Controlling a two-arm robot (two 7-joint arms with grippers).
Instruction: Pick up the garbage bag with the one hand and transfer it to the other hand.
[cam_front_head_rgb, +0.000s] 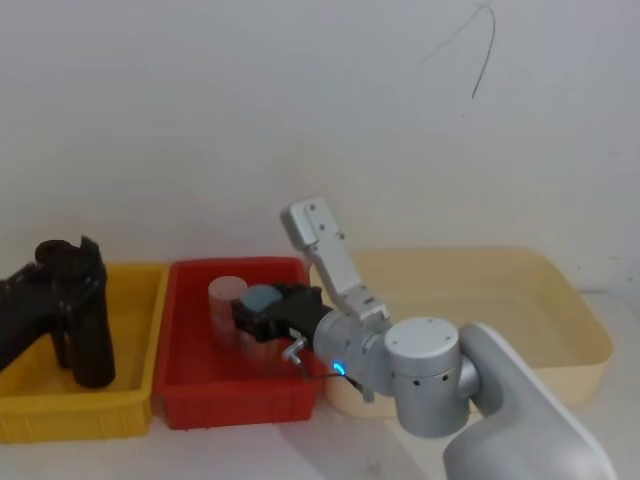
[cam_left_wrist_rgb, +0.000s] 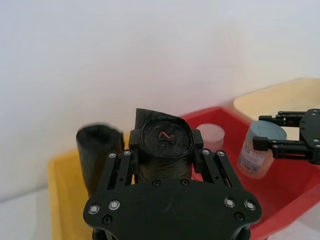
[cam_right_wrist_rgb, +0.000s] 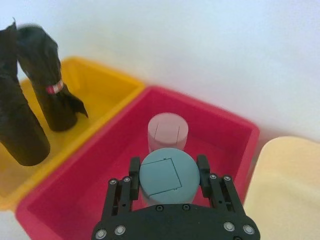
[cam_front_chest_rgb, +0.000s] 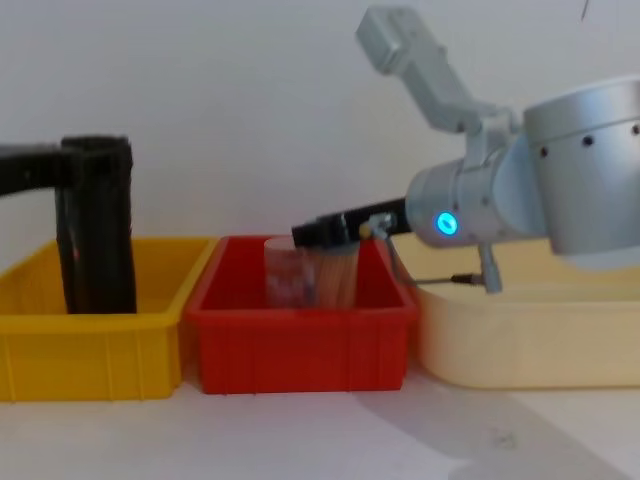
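Head view shows the pick-up step in hand: the left end effector (cam_front_head_rgb: 78, 275) is closed on the garbage bag (cam_front_head_rgb: 92, 350), upright in the yellow bin (cam_front_head_rgb: 140, 330), while the right end effector (cam_front_head_rgb: 250, 318) clamps a blue-lidded jar (cam_front_head_rgb: 262, 298) in the red bin (cam_front_head_rgb: 240, 405) and, I think, must free itself before receiving.

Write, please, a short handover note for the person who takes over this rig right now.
The left gripper is shut on the garbage bag roll, which is upright in the yellow bin; whether it is off the bin floor cannot be told.
The right gripper is shut on a blue-lidded clear container in the red bin.
A second black roll, with a red-and-white band, stands beside it.
Done: bag grasped. Left: probably free the right gripper, lift the bag, pass it over.
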